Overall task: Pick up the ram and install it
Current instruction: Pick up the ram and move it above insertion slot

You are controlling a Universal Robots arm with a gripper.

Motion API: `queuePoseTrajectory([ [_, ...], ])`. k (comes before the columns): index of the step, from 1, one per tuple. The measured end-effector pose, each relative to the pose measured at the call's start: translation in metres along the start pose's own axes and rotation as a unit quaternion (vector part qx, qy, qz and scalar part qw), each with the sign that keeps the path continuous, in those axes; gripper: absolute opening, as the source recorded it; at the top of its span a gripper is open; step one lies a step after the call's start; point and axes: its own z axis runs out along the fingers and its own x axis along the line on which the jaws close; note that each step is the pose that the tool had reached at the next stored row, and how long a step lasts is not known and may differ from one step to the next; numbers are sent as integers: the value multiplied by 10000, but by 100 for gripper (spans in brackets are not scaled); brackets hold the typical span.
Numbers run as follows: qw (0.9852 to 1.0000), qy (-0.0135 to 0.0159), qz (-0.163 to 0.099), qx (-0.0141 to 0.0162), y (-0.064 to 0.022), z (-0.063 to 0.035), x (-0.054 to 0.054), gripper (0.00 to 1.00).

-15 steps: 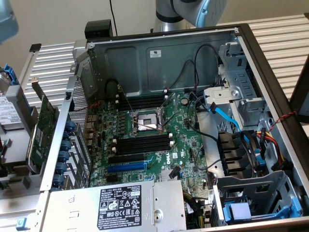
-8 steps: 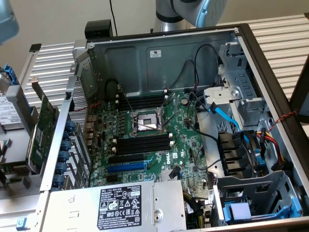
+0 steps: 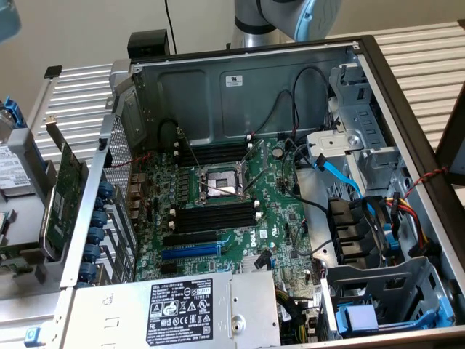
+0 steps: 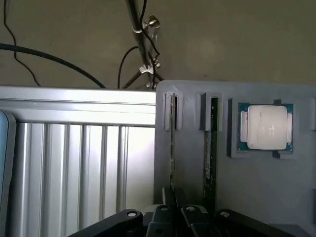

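The ram (image 4: 212, 148) is dark green — its tray (image 4: 261, 197) grey.

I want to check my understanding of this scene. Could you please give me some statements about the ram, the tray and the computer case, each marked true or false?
1. Two ram sticks stand on edge in slots of the grey tray. True.
2. The memory slots on the motherboard are all filled. False: they look empty.
3. A processor lies flat in the same tray, beside the sticks. True.
4. The computer case is closed by its side panel. False: it is open and the motherboard is exposed.
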Motion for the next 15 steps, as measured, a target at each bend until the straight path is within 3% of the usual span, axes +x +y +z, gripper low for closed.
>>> queuePoseTrajectory([
  [8,10000,0,-1,-3,1,-365,6,12],
  [15,10000,-1,1,-47,-166,-685,43,12],
])
